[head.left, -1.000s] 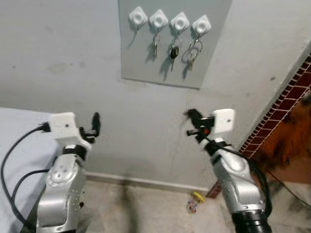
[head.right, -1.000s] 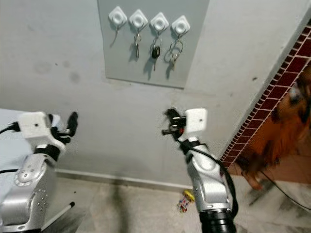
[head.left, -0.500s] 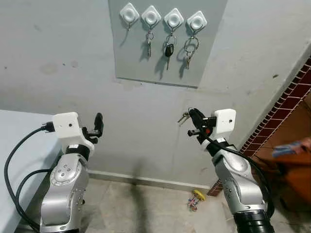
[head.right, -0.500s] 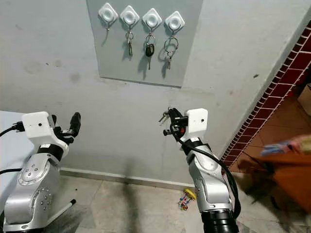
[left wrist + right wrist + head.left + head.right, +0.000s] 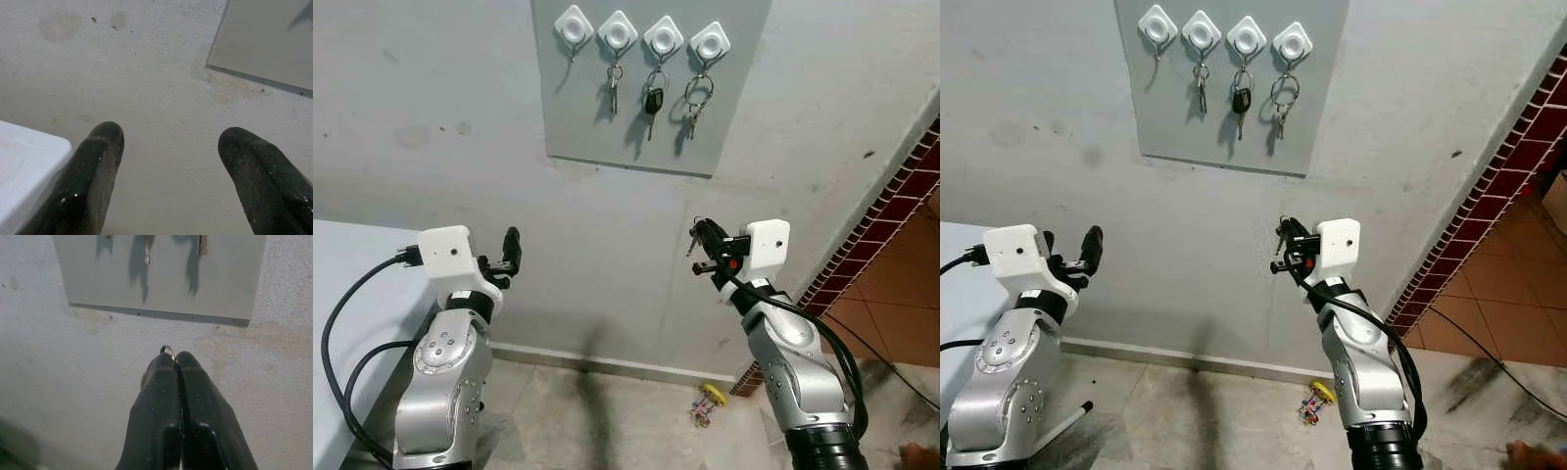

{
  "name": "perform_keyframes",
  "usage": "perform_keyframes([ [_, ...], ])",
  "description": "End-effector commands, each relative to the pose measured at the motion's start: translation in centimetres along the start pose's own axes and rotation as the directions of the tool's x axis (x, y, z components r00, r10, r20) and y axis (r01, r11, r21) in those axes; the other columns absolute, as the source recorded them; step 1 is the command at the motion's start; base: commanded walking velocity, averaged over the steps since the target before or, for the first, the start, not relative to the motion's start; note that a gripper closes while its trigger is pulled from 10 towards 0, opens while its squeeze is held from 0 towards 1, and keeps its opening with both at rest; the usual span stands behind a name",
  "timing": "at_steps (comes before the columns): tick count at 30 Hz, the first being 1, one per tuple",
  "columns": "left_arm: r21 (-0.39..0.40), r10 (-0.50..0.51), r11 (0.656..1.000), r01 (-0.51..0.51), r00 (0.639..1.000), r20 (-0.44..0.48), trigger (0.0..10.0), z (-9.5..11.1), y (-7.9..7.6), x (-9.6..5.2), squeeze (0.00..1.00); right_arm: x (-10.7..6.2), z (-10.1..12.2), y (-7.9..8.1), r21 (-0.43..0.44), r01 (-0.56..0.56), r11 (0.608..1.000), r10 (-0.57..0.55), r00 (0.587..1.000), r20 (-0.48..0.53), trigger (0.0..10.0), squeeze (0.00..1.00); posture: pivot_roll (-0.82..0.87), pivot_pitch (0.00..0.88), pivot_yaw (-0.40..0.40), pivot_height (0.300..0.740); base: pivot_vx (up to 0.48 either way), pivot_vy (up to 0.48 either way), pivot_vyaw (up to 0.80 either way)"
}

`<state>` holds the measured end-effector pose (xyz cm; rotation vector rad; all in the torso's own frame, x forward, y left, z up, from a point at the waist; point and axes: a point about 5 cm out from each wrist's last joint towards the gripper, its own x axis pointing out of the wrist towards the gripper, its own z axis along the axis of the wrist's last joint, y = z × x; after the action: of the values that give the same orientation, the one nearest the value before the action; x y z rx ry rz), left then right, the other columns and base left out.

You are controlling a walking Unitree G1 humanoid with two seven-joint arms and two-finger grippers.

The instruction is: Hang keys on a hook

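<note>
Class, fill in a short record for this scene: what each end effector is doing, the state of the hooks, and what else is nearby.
right end effector: shut on keys, below the board
left end effector: open, empty
hooks: four; the leftmost hook is free, three carry keys
table: white, at the robot's left
floor: small yellow item by the wall

Grey plastered wall (image 5: 440,108), brick edge (image 5: 891,211), white table (image 5: 352,294), tiled floor (image 5: 607,411).

Four white hooks (image 5: 642,32) on one grey board (image 5: 724,117); three hanging key sets (image 5: 652,102); two grippers (image 5: 509,255)
</note>
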<state>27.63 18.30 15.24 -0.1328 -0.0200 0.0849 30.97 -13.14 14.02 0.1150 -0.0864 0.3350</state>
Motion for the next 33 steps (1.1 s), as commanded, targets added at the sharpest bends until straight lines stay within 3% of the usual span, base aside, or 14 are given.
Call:
perform_keyframes([
  [1,-0.007,-0.006,1.000,0.007,1.000,0.022,10.0,0.52,-0.18,0.00,0.00,-0.02,0.67,-0.13,-0.007,-0.005,1.000,0.005,1.000,0.021,10.0,0.00,-0.03,0.000,-0.048,0.740,0.281,0.000,0.00],
  [16,-0.026,0.008,1.000,-0.007,0.999,0.037,10.0,0.65,-0.06,-0.13,0.00,0.07,0.72,-0.18,-0.009,-0.008,1.000,0.008,1.000,0.018,10.0,0.00,-0.02,0.000,-0.055,0.740,0.339,0.000,0.00],
  [33,-0.034,0.060,0.998,-0.058,0.997,0.046,10.0,0.55,-0.18,-0.22,0.00,0.01,0.82,-0.41,-0.015,-0.007,1.000,0.008,1.000,0.015,10.0,0.00,-0.03,0.000,-0.060,0.740,0.000,0.000,0.00],
])
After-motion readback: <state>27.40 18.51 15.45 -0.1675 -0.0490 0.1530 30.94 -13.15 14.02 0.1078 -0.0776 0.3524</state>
